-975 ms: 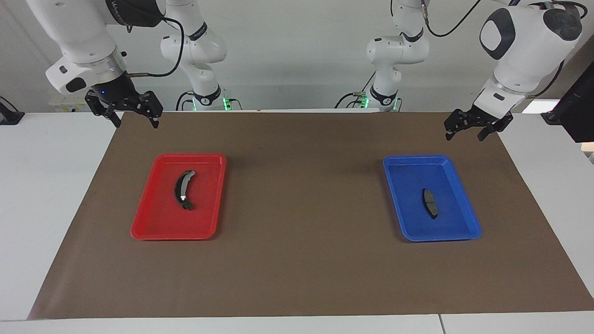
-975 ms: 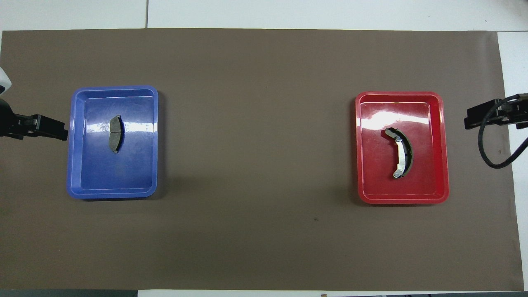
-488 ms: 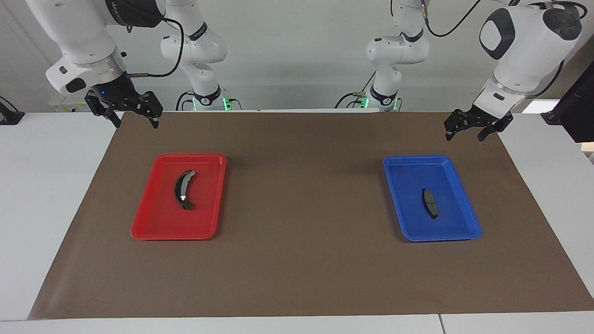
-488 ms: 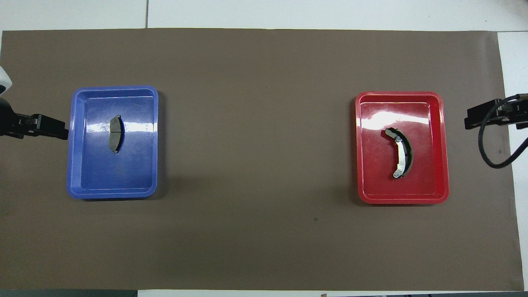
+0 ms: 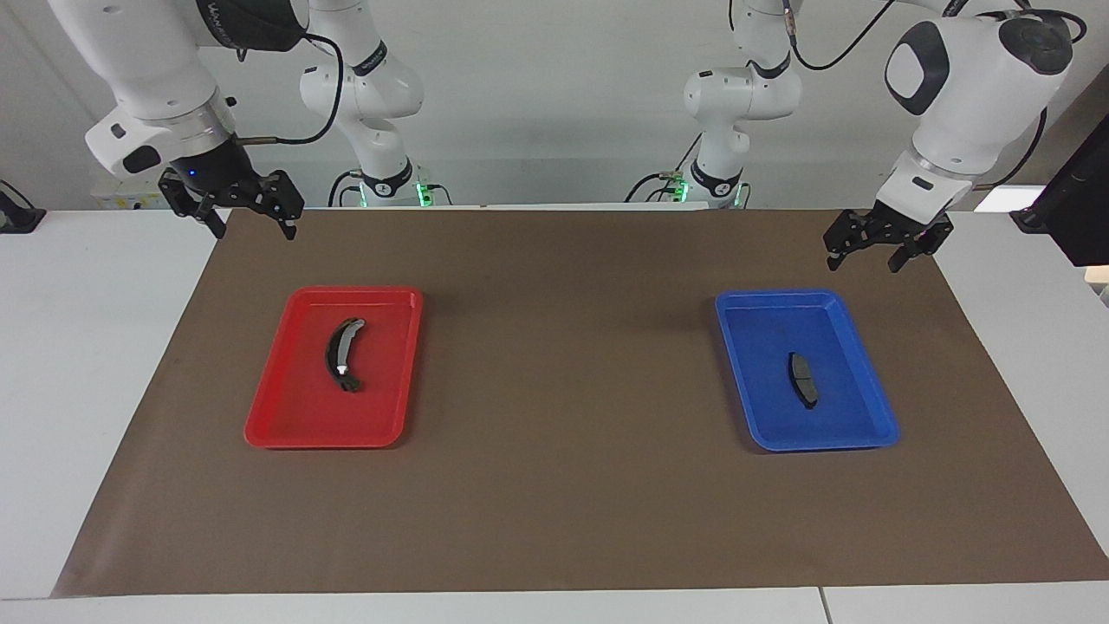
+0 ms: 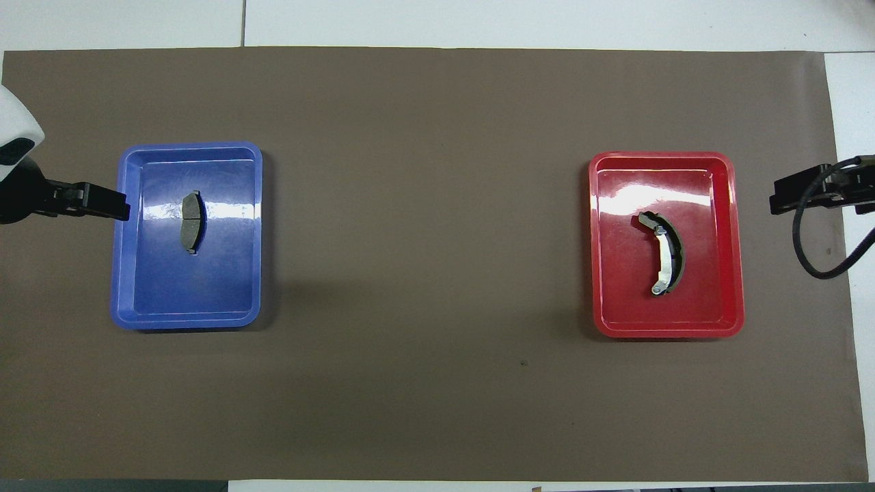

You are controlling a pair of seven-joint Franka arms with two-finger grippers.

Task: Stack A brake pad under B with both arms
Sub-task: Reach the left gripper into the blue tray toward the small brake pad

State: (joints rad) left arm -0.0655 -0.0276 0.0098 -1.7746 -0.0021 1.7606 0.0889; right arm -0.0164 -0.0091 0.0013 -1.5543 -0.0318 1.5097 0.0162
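The A brake pad, short and dark grey, lies in a blue tray toward the left arm's end of the table. B, a long black crescent with a silvery strip, lies in a red tray toward the right arm's end. My left gripper hangs open in the air by the blue tray's outer edge, holding nothing. My right gripper waits open and empty above the mat's edge, apart from the red tray.
A brown mat covers most of the white table, with both trays on it and bare mat between them. A black box-like object stands off the mat at the left arm's end.
My left gripper has shifted a little toward the blue tray, its tip now over the tray's rim in the overhead view. The right arm, both trays and both brake pieces have not moved.
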